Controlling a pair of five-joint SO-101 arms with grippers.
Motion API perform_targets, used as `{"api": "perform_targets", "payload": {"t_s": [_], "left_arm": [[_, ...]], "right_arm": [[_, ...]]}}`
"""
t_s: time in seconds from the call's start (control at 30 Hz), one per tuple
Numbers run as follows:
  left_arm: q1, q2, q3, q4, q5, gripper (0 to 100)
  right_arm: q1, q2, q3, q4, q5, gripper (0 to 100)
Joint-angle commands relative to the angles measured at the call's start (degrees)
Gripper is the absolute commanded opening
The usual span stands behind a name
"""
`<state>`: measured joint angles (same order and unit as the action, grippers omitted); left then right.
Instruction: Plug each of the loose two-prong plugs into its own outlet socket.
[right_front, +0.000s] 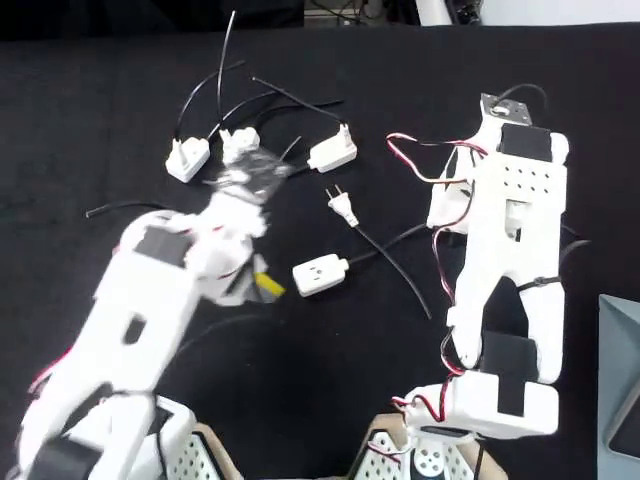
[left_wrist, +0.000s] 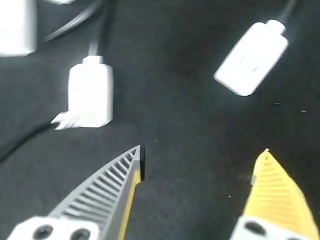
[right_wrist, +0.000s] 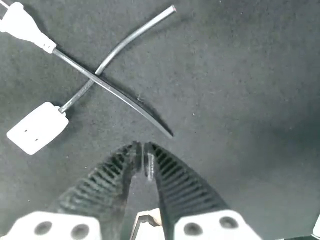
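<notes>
Left claw (left_wrist: 201, 152) spread open, empty; right claw (right_wrist: 142, 150) pinched closed, empty; five white sockets (right_front: 320, 273), one loose plug (right_front: 343, 207).

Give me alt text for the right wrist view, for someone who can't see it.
The right end effector, shut and empty, hangs over a black cloth. Beyond it lie a white two-prong plug and a white socket, apart from each other, their dark cables crossing in an X.

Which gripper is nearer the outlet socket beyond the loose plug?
Left: the left gripper hovers just short of the outlet socket; right gripper sits back by the crossed cables.
</notes>
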<state>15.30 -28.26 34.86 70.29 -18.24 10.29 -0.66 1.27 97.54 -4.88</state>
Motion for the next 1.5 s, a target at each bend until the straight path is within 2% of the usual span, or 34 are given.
{"api": "perform_targets", "payload": {"t_s": [0.0,0.2,0.4,0.63,0.9,0.97,1.1,1.3,1.47], "left_arm": [[3.6,10.3,-7.3,-4.9,0.6,35],[8.2,18.6,-5.5,-17.7,0.8,34],[12.6,19.3,-2.4,-23.4,0.8,34],[15.3,22.3,-3.1,-23.4,0.8,34],[14.8,39.6,-13.8,-21.0,1.0,34],[14.7,40.4,-16.9,-18.7,1.3,30],[13.1,40.4,-18.2,-19.8,1.0,17],[12.3,39.7,-17.6,-20.6,1.0,4],[12.7,37.9,-17.5,-14.0,1.1,3]], "right_arm": [[0.9,-2.3,-0.2,0.0,0.5,1.2],[0.9,-2.3,1.9,0.0,1.7,1.2],[4.7,-2.7,2.4,-0.4,3.3,1.2],[8.0,-2.3,2.8,-3.6,3.3,1.2],[8.0,-2.6,2.9,-3.3,3.3,1.2],[8.0,-2.5,2.9,-3.3,3.3,1.2],[8.0,-2.3,2.9,-3.3,3.3,1.2],[8.0,-2.3,2.9,-3.3,3.2,1.2],[8.0,-2.3,2.9,-3.2,3.2,1.2]]}}
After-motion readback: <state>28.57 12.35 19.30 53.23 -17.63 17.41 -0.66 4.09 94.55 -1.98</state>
